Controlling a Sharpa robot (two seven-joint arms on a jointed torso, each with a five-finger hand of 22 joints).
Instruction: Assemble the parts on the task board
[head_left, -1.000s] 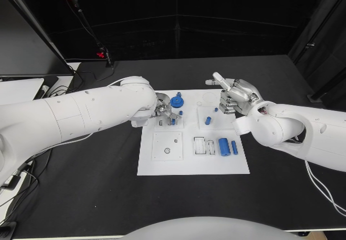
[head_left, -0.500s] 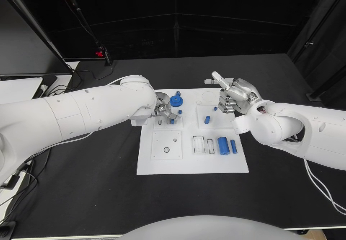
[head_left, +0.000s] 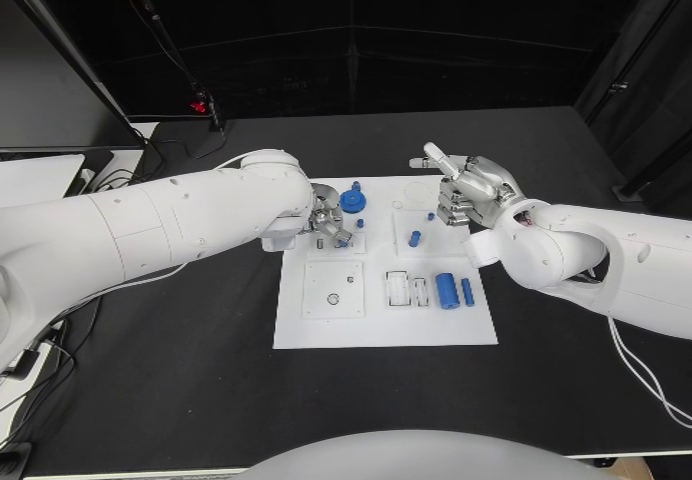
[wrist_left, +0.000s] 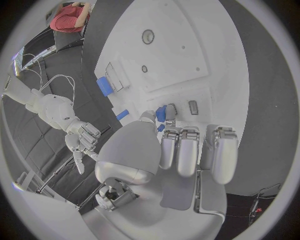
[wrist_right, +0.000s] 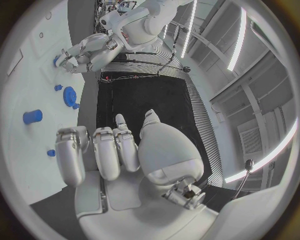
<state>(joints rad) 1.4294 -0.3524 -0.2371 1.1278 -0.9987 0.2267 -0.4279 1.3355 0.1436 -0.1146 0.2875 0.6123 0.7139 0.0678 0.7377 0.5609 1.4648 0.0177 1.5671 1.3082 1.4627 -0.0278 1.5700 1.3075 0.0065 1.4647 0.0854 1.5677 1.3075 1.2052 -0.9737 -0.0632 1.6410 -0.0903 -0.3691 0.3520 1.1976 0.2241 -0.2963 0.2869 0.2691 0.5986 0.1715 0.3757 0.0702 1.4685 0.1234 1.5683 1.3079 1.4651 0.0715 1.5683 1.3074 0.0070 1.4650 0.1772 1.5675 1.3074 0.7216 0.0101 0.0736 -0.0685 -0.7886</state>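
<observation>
Left hand (head_left: 326, 222) around small blue part (wrist_left: 161, 113)

Task board (head_left: 387, 330): plain white plate, no pattern beyond dark outlines of its recesses. Table (head_left: 173, 380): flat black.

Parts, all solid blue:
- gear (head_left: 353, 203) at about 11 o'clock on the board, mid blue, toothed rim;
- small peg (head_left: 414, 239) near board centre, 1 o'clock side;
- large cylinder (head_left: 447, 291) and thin pin (head_left: 467, 292) side by side at about 4 o'clock;
- small piece (head_left: 343, 240) at the left hand's fingertips, same blue.

Left hand (head_left: 326, 222): silver metal, darker grey at the seams. Right hand (head_left: 469, 192): silver likewise. Both arms glossy white.

Red clamp or knob at 11 o'clock beyond the table, against black surroundings.
</observation>
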